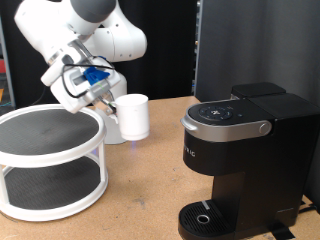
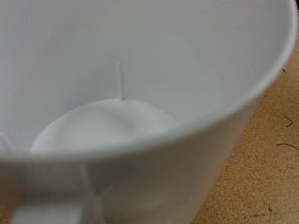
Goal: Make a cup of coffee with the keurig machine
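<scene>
The cup (image 1: 134,116), a plain white mug, is held upright just above the middle of the wooden table. My gripper (image 1: 108,99) holds the cup by its handle, on the side that faces the exterior view's left, at rim and handle height. The wrist view looks straight down into the empty cup (image 2: 140,84), which nearly fills the picture. My fingers do not show there. The keurig machine (image 1: 245,150), black with a silver-trimmed round top, stands at the exterior view's right with its lid down. Nothing sits on its drip tray (image 1: 205,218).
A white round two-tier stand (image 1: 50,160) with dark mesh shelves fills the exterior view's left front, just below my arm. A dark panel (image 1: 250,45) rises behind the machine. Bare wooden table (image 1: 140,190) lies between the stand and the machine.
</scene>
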`<state>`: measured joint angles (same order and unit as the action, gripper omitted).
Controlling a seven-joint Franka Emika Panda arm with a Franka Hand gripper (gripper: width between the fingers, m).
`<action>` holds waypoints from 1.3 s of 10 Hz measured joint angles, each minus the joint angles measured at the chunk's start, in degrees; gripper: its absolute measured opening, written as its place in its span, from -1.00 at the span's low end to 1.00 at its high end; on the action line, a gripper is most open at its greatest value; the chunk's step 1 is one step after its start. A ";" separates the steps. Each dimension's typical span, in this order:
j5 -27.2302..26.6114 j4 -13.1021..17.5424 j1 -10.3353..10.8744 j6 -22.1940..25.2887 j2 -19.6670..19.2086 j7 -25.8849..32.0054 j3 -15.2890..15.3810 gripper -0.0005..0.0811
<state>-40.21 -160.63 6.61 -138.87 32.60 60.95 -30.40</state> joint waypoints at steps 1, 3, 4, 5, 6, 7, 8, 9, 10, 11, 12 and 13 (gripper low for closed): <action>-0.58 0.81 1.09 -1.04 -2.02 0.00 0.34 -0.83; -0.57 0.77 1.06 -0.71 -2.00 0.06 0.10 -0.83; -0.60 0.55 1.09 -0.65 -2.12 0.06 0.09 -0.83; -1.27 0.12 1.36 -1.37 -2.49 0.15 0.13 -0.83; -2.50 -0.37 2.10 -3.04 -3.27 0.69 0.22 -0.83; -4.37 -0.76 3.48 -5.50 -4.53 1.86 0.24 -0.83; -6.63 -0.87 5.17 -7.69 -6.20 3.39 0.24 -0.83; -8.91 -0.86 6.87 -9.48 -8.09 5.15 0.23 -0.83; -11.13 -0.80 8.52 -10.86 -10.11 7.03 0.23 -0.83; -13.59 -0.71 10.04 -11.86 -12.22 9.16 0.21 -0.83; -16.96 -0.60 11.55 -12.97 -14.34 12.06 0.17 -0.83; -21.22 -0.41 12.98 -13.94 -16.50 15.55 0.14 -0.83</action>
<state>-61.43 -161.05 19.60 -152.81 16.10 76.51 -30.26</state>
